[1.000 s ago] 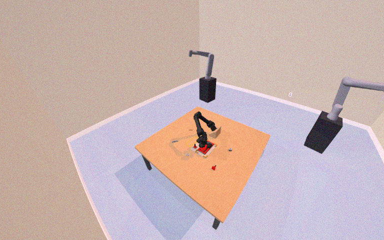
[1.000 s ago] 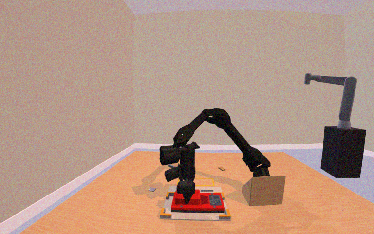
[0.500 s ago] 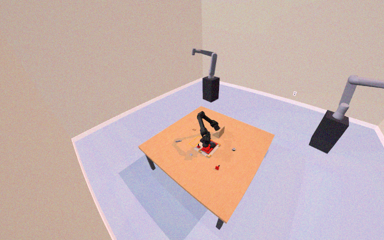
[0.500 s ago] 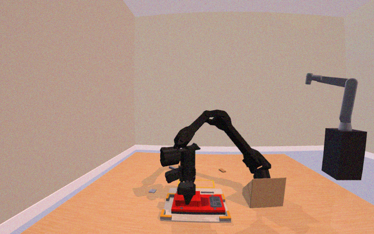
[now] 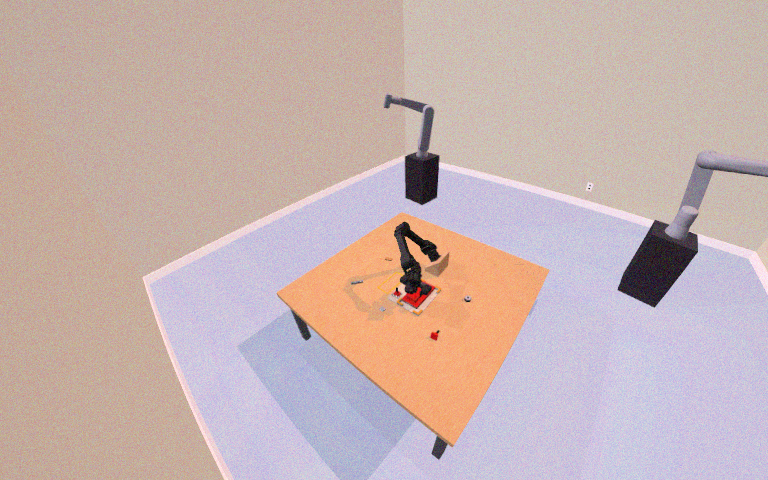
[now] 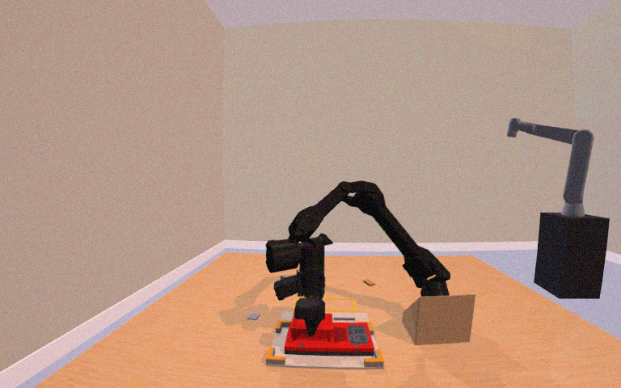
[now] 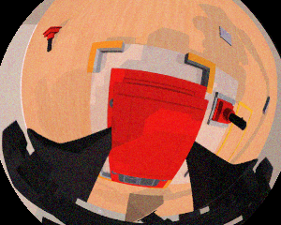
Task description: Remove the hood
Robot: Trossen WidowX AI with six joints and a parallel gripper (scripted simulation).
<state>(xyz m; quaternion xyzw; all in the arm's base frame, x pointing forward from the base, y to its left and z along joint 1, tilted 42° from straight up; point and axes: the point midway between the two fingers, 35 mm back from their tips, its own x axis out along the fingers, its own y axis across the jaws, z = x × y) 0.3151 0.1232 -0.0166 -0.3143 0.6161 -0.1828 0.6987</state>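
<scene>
The red toy car (image 6: pixel 343 347) (image 7: pixel 136 75) sits on a pale board with orange corner brackets. Its hood (image 6: pixel 326 327) (image 7: pixel 155 161) is the raised red part at the car's left in the exterior view, and it appears to rest on the car. My gripper (image 6: pixel 310 331) (image 7: pixel 152 137) points straight down and is shut on the hood, one dark finger on each side of it. In the exterior view the near finger hides part of the hood. The marked area is a yellow outline (image 6: pixel 355 305) (image 7: pixel 242 136) on the table, just beyond the board.
A tan wedge-shaped block (image 5: pixel 437 264) (image 6: pixel 444 320) stands near the arm's base. A red piece with a black handle (image 5: pixel 397 293) (image 7: pixel 223 111) is beside the car, near the outline. Another red piece (image 5: pixel 434 335) (image 7: pixel 51 33) and a small blue-grey plate (image 6: pixel 253 316) (image 7: pixel 226 36) lie on the table.
</scene>
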